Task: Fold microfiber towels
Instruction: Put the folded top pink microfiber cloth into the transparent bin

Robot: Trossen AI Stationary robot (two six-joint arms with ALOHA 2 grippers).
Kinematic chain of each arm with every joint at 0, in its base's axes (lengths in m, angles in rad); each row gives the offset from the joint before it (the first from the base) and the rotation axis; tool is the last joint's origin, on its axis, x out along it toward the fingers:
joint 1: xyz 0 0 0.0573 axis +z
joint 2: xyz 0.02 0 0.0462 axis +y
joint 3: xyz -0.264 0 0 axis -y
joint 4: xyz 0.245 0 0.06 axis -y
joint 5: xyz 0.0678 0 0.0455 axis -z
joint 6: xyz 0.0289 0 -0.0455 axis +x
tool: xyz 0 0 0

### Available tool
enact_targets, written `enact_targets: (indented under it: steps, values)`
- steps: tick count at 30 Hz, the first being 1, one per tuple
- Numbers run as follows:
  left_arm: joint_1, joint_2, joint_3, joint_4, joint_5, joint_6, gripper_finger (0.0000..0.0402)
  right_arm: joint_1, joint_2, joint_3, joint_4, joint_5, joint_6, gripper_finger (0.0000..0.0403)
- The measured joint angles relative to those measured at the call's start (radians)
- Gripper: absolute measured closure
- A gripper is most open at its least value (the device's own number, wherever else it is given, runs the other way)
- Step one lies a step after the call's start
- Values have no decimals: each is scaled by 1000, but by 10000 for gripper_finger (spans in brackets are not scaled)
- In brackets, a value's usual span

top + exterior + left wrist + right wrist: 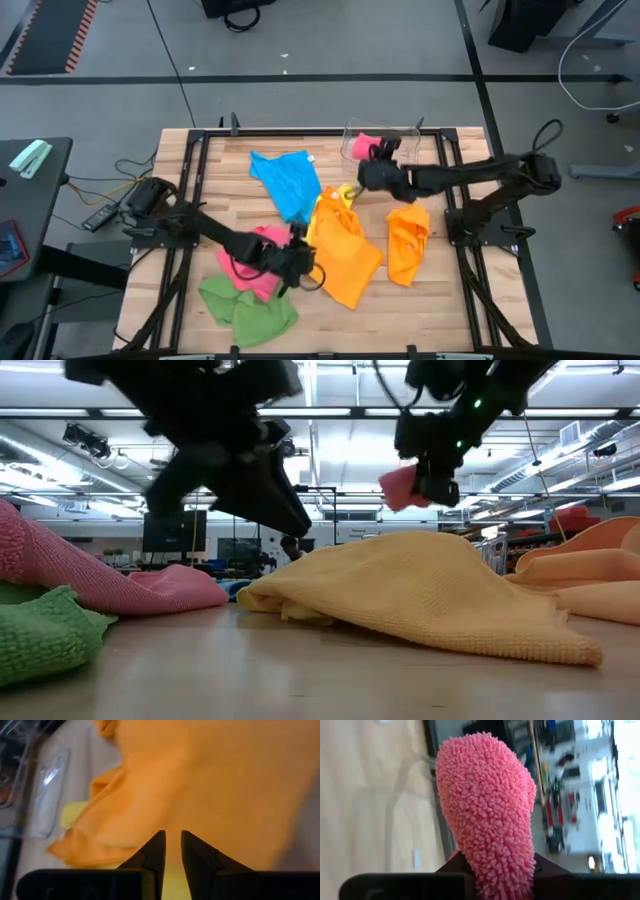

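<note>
My right gripper [373, 162] is at the table's far side beside the clear bin [400, 132], shut on a small bundled pink towel [361, 147]. My left gripper [300, 266] hovers at the near-left edge of a large orange towel [345, 250]. Its fingers stand a narrow gap apart with nothing between them [172, 845]. A second pink towel [256, 262] and a green towel [250, 312] lie on the table by the left arm. A blue towel [288, 180], a yellow towel [346, 192] and a smaller orange towel [408, 242] also lie on the table. My right gripper pinches the bundled pink towel between its two fingers, near one end [492, 870]. The cloth covers the fingertips in the wrist view. The rest of the bundle [485, 795] sticks out forward past the fingers. It is lifted clear of the table [403, 486], and the fingers come from the table's right.
The large orange towel [420, 590] lies heaped in the middle of the table, between the two arms. A black frame [200, 140] runs around the wooden tabletop. A remote [100, 215] and cables lie off the table's left side.
</note>
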Motion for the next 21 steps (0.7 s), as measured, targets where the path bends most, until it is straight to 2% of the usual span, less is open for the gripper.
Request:
enact_targets:
  steps: [4,9,13,17,21]
  values:
    - [61,0,-7,-1,38,39,340,-104,49,12,5,-31,5,340]
    - [149,-9,-92,150,308,169,357,-200,98,33,17,-68,-40,340]
    - [220,-47,-138,196,420,215,380,-254,127,54,22,-69,-25,340]
    - [277,-107,-178,220,506,253,395,-287,164,104,-35,-74,98,344]
    - [334,-165,-211,255,596,288,389,-302,223,230,-236,-152,250,351]
